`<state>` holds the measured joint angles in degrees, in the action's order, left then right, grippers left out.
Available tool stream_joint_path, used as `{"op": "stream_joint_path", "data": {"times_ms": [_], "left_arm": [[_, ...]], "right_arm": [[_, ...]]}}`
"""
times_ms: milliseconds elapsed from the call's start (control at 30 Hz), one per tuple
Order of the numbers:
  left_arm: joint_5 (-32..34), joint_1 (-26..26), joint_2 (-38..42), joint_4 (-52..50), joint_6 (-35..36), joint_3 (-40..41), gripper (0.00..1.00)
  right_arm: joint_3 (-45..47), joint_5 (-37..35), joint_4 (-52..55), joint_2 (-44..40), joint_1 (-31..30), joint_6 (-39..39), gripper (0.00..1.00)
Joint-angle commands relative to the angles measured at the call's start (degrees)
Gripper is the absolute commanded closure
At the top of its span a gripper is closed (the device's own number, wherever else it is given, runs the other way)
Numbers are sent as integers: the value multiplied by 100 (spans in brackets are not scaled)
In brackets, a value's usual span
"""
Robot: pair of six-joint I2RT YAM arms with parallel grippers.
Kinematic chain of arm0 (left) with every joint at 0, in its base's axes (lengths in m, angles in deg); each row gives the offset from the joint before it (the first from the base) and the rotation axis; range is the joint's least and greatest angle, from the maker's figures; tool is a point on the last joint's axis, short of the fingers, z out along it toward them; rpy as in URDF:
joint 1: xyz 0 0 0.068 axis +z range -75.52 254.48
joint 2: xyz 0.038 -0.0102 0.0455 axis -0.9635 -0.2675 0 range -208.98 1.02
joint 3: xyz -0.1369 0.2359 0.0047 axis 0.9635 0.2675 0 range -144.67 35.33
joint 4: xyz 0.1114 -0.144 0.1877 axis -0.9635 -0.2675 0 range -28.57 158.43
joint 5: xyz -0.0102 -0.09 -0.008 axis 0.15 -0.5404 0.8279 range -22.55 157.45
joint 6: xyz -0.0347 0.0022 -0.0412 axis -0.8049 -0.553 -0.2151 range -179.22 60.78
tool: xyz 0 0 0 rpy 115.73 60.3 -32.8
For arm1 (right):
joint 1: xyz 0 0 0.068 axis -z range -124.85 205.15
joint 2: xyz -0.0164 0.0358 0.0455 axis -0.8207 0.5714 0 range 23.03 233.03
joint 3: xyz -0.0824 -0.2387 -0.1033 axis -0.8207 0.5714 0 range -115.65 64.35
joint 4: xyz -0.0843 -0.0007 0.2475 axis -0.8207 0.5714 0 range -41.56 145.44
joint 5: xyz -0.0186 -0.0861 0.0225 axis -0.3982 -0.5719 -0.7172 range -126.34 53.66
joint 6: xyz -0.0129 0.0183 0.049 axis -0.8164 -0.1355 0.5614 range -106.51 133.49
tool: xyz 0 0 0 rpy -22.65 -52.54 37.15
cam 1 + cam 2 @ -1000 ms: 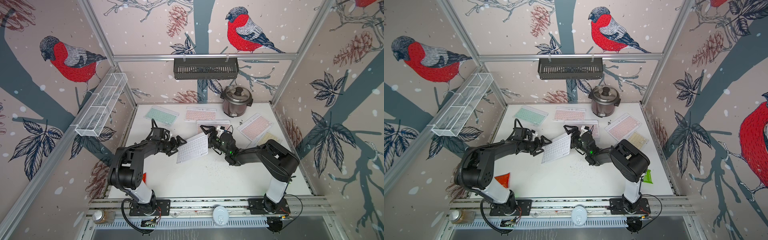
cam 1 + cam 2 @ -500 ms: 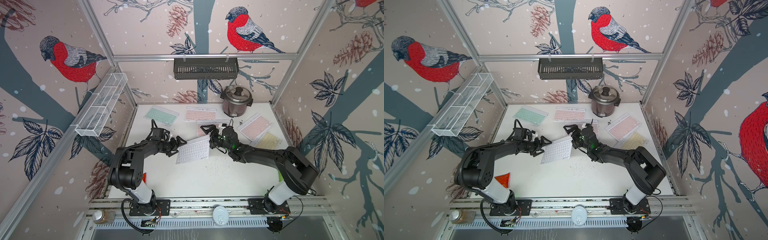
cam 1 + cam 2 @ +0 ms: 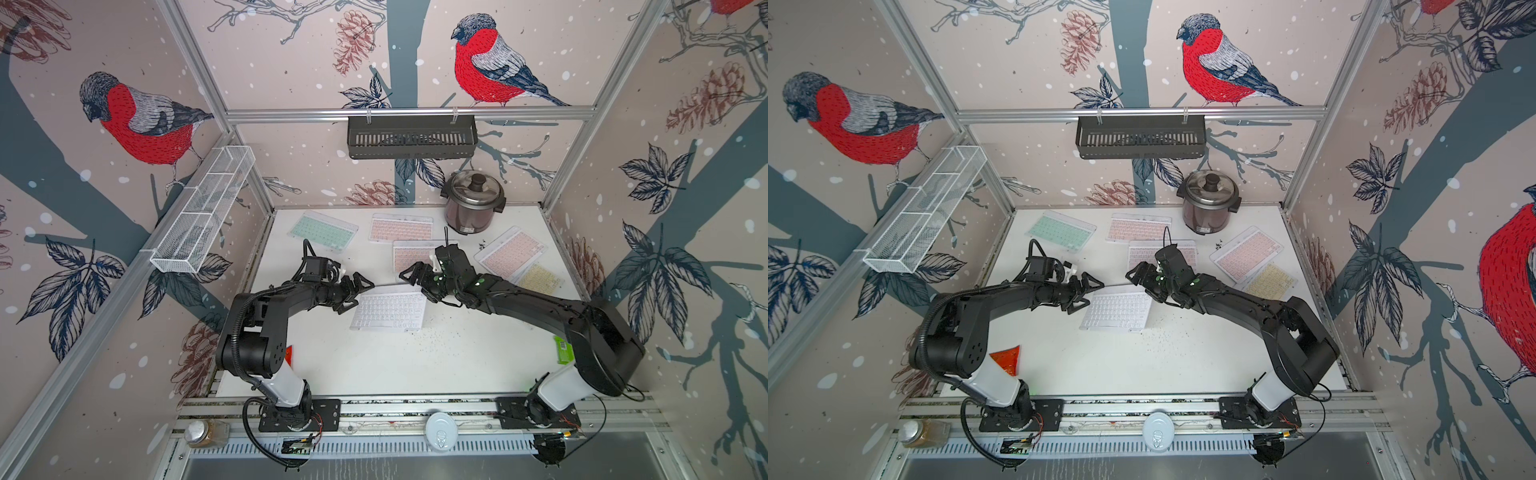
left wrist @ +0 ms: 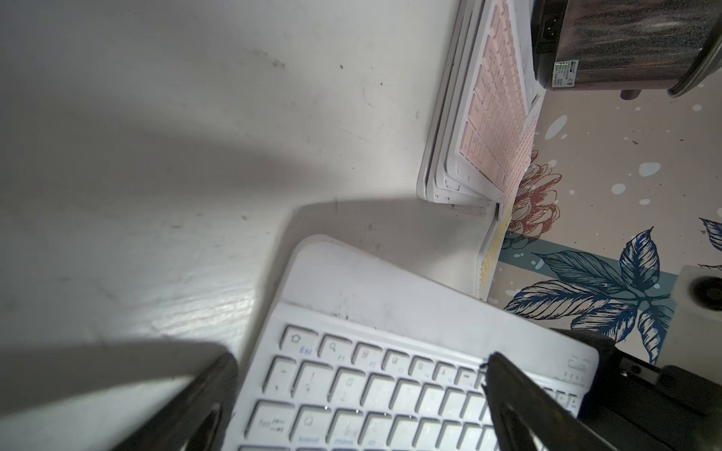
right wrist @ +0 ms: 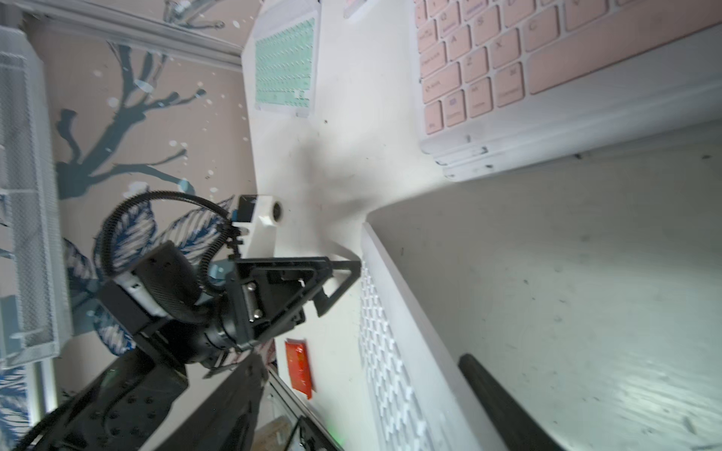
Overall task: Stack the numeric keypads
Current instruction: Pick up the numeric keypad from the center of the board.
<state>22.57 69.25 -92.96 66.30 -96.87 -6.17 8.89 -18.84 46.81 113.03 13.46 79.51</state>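
Note:
A white numeric keypad (image 3: 388, 311) sits at mid-table between my two grippers, its right end raised high. My left gripper (image 3: 359, 297) is open at its left end: in the left wrist view one finger (image 4: 512, 398) lies over the keys (image 4: 371, 390) and the other beside the edge. My right gripper (image 3: 417, 286) is open and straddles the right end. In the right wrist view one finger (image 5: 500, 394) lies by the keypad's back (image 5: 566, 293). Just behind is a pink stack (image 3: 409, 255). Mint (image 3: 323, 230), pink (image 3: 401, 227), pink (image 3: 511, 253) and yellow (image 3: 540, 278) keypads lie apart.
A rice cooker (image 3: 473, 201) stands at the back right. A red packet (image 3: 1005, 359) lies by the left arm's base and a green packet (image 3: 563, 349) by the right arm. Dark crumbs (image 3: 436, 340) dot the table. A wire basket (image 3: 203, 216) hangs on the left wall.
The white keypad is still tilted, its right end raised high. My right arm has stretched out to the right, and its jaws have narrowed. The left arm has barely moved.

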Motion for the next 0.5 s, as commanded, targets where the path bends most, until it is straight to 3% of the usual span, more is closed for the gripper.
{"op": "stream_joint_path", "data": {"times_ms": [0, 67, 300, 467], "left_arm": [[357, -4, -49, -535, -67, 54, 2], [357, -2, -75, -547, -60, 39, 2], [353, -4, -114, -575, -35, 1, 2], [300, -4, -9, -606, -102, -130, 2]], "right_arm": [[-88, 150, 847, -6, 48, -847, 34], [-78, 155, 1052, -45, 63, -1076, 37], [-4, 315, 1558, -271, 251, -1829, 65], [104, 391, 1488, -498, 452, -2375, 94]]}}
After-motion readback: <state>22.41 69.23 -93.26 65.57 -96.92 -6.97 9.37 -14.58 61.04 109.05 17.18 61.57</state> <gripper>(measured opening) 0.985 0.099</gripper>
